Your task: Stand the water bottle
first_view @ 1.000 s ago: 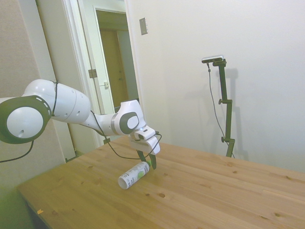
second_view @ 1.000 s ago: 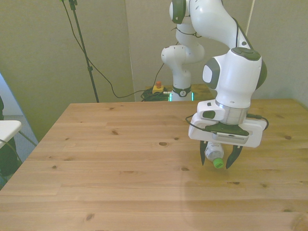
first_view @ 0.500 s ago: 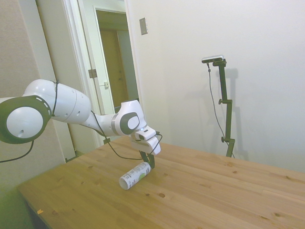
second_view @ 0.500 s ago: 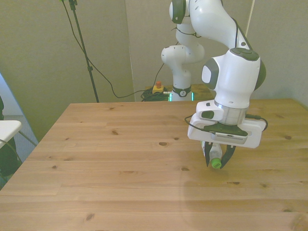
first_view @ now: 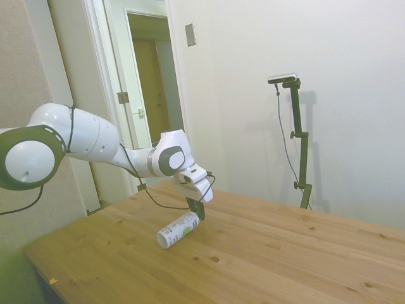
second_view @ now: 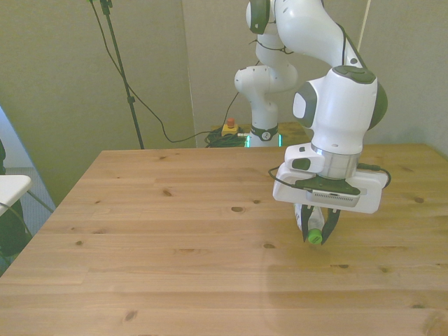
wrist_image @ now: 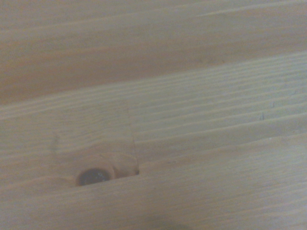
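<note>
Wooden table (second_view: 161, 231): it is carrying the whole scene, its pale planks running across, with dark knots showing here and there.
Water bottle (first_view: 179, 229): it is lying almost flat, green cap (second_view: 313, 239) end raised at my fingers and pointing toward the front camera, the base end sitting lower over the planks; I cannot tell whether the base is touching the wood.
Bottle position: it is sitting toward the front view's right, well in from the table's edges.
My gripper (second_view: 316, 225): I am pinching the bottle near its neck, my two dark fingers drawn in narrow against its sides, one on each side, just behind the cap.
My arm (first_view: 95, 142): I am reaching in from the side view's left, wrist bent downward over the bottle.
Label: white with green marks, it is facing up and outward in the side view.
Wrist view: it is showing only blurred wood grain and one dark knot (wrist_image: 92, 176).
</note>
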